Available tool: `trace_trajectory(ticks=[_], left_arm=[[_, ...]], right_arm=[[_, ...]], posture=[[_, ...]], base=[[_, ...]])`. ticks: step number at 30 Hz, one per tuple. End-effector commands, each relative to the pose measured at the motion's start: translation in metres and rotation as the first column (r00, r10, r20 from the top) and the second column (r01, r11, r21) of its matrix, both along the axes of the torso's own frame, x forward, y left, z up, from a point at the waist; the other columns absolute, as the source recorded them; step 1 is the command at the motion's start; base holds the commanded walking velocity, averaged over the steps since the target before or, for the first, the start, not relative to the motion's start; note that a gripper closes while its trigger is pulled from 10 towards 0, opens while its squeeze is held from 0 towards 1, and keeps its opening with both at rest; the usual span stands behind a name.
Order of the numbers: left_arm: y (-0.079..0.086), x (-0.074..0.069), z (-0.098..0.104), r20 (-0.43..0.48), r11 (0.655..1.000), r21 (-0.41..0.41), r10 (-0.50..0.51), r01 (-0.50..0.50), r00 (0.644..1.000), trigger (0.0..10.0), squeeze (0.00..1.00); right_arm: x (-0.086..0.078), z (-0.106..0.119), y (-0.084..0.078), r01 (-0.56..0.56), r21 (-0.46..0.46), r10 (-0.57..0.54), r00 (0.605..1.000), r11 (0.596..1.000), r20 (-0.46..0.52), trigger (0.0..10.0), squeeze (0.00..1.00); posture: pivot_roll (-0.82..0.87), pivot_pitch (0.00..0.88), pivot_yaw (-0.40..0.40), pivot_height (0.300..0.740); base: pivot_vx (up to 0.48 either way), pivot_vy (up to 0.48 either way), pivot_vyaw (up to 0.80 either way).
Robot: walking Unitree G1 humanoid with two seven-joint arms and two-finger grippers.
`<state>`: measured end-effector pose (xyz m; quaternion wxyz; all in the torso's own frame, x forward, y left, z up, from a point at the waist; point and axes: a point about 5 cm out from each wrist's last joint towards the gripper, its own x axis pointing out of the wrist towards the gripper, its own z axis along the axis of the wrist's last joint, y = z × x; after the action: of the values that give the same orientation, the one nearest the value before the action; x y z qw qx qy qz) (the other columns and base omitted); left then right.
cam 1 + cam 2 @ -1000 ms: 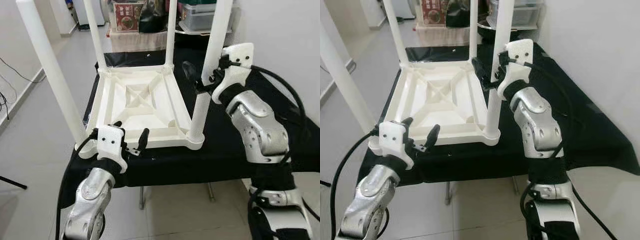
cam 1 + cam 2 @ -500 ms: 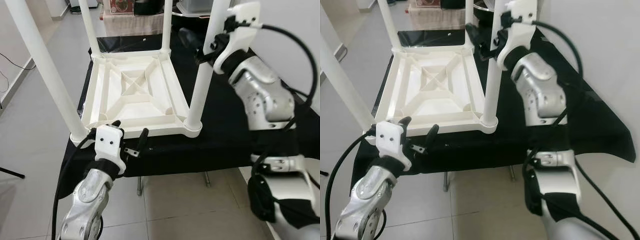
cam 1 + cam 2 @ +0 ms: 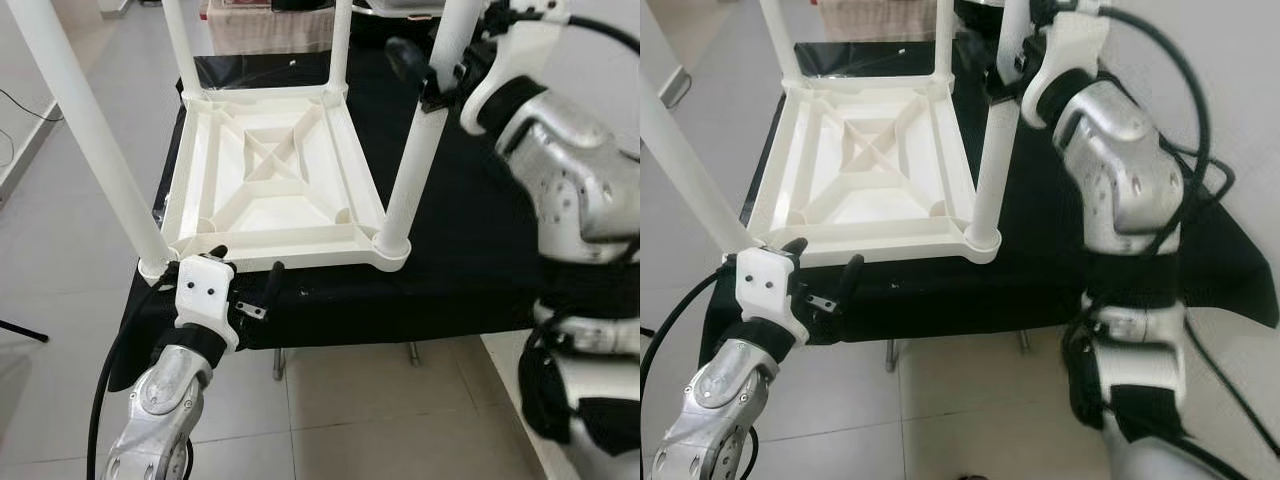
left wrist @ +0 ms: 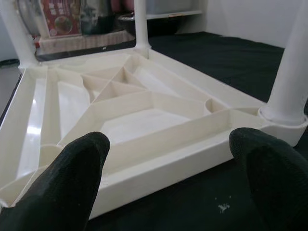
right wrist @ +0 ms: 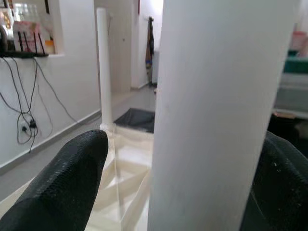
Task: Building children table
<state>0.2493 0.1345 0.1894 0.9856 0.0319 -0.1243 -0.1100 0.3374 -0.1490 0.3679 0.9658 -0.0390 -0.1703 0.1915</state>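
Covering table — black cloth [image 3: 470, 250] — tiled floor [image 3: 60, 260]

Right pincer [image 3: 432, 72] higher up leg [image 3: 418, 150].

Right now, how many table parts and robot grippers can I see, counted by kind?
White table legs: 4 (near right leg, near left leg, far left leg, far right leg)
Upturned white tabletop: 1
Grippers: 2 (left gripper, right gripper)
Black-covered table: 1
Total: 8
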Motion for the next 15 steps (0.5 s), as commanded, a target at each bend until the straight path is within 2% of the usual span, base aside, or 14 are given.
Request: trace_trajectory(ticks=[1, 3, 6, 7, 8, 9, 10, 12, 13, 15], left_arm=[[0.0028, 0.0020, -0.0005, -0.009, 1.000, 0.013, 0.011, -0.010, 1.000, 10.0, 0.00], [0.0030, 0.0025, 0.0009, -0.005, 1.000, 0.013, 0.010, -0.010, 1.000, 10.0, 0.00], [0.0039, 0.0030, 0.0040, 0.004, 1.000, 0.013, 0.009, -0.009, 1.000, 10.0, 0.00], [0.0042, 0.0027, 0.0051, 0.008, 1.000, 0.011, 0.009, -0.009, 1.000, 10.0, 0.00], [0.0042, 0.0021, 0.0060, 0.011, 1.000, 0.009, 0.009, -0.009, 1.000, 10.0, 0.00], [0.0041, 0.0017, 0.0066, 0.012, 1.000, 0.008, 0.010, -0.010, 1.000, 10.0, 0.00], [0.0033, 0.0009, 0.0069, 0.013, 1.000, 0.005, 0.009, -0.009, 1.000, 10.0, 0.00], [0.0033, 0.0009, 0.0069, 0.013, 1.000, 0.005, 0.009, -0.009, 1.000, 10.0, 0.00], [0.0021, -0.0001, 0.0071, 0.013, 1.000, 0.002, 0.007, -0.007, 1.000, 10.0, 0.00], [0.0021, -0.0001, 0.0071, 0.013, 1.000, 0.002, 0.007, -0.007, 1.000, 10.0, 0.00]], right_arm=[[-0.0057, 0.0027, -0.0012, -0.007, 0.015, 0.007, 1.000, 1.000, 0.002, 10.0, 0.00], [-0.0060, 0.0028, -0.0022, -0.007, 0.018, 0.007, 1.000, 1.000, -0.003, 10.0, 0.00], [-0.0064, 0.0057, -0.0068, 0.007, 0.025, -0.007, 1.000, 1.000, -0.008, 9.4, 0.00], [-0.0072, 0.0069, -0.0084, 0.013, 0.026, -0.013, 1.000, 1.000, -0.010, 8.9, 0.00], [-0.0082, 0.0074, -0.0091, 0.014, 0.026, -0.014, 1.000, 1.000, -0.014, 7.6, 0.00], [-0.0087, 0.0075, -0.0093, 0.014, 0.026, -0.014, 1.000, 1.000, -0.017, 7.6, 0.00], [-0.0104, 0.0061, -0.0087, 0.017, 0.027, -0.016, 1.000, 1.000, -0.026, 4.9, 0.00], [-0.0104, 0.0061, -0.0087, 0.017, 0.027, -0.016, 1.000, 1.000, -0.026, 4.9, 0.00], [-0.0116, 0.0032, -0.0082, 0.022, 0.026, -0.021, 0.999, 0.999, -0.038, 3.3, 0.00], [-0.0116, 0.0032, -0.0082, 0.022, 0.026, -0.021, 0.999, 0.999, -0.038, 3.3, 0.00]], posture=[[-0.02, 0.143, -0.055, 0.740], [-0.02, 0.143, -0.055, 0.740], [-0.02, 0.142, -0.059, 0.740], [-0.02, 0.143, -0.059, 0.740], [-0.02, 0.145, -0.058, 0.740], [-0.02, 0.146, -0.058, 0.740], [-0.02, 0.149, -0.059, 0.740], [-0.02, 0.149, -0.059, 0.740], [-0.02, 0.150, -0.059, 0.740], [-0.02, 0.150, -0.059, 0.740]], base=[[0.000, 0.000, 0.00], [0.000, 0.000, 0.00], [0.000, 0.000, 0.00], [0.000, 0.000, 0.00], [0.000, 0.000, 0.00], [0.000, 0.000, 0.00], [0.000, 0.000, 0.00], [0.000, 0.000, 0.00], [0.000, 0.000, 0.00], [0.000, 0.000, 0.00]])
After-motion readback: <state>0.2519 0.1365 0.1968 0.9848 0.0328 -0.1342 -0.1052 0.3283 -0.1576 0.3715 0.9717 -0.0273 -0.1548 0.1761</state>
